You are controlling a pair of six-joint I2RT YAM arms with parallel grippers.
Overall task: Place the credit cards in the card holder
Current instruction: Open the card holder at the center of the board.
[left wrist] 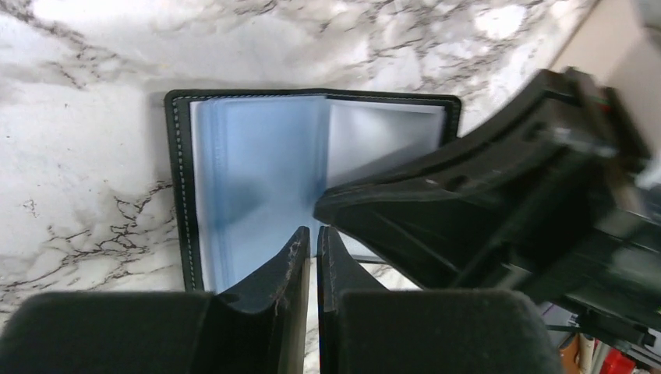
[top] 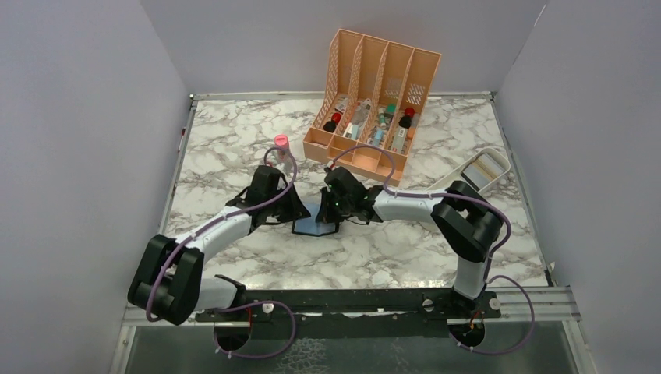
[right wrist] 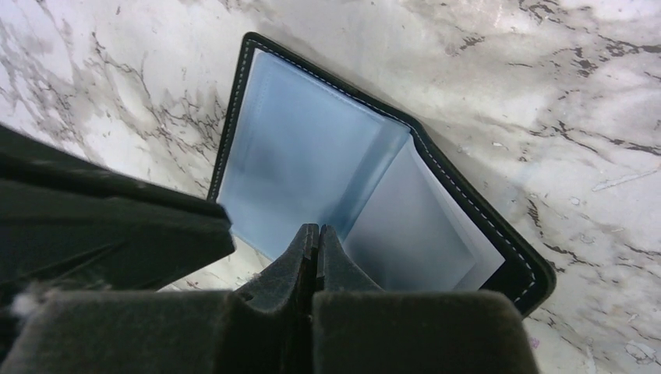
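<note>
Pointing at the open card holder (right wrist: 312, 156), the right claw (right wrist: 318, 234) is pressed together, the left claw (left wrist: 312, 232) nearly so.

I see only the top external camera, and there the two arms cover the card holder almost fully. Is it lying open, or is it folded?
Observer: It is open. In the left wrist view the card holder lies with its bluish-grey inner faces turned up.
Operator: Thank you. Are the jaws of the right gripper open?
Observer: No. In the right wrist view the right gripper has its jaws shut, with the tips at the near edge of the inner faces, about at the fold. I cannot tell if they pinch anything.
Operator: Is a card already inside?
Observer: None that I can see. In both wrist views, the inner faces that show hold no card.
</note>
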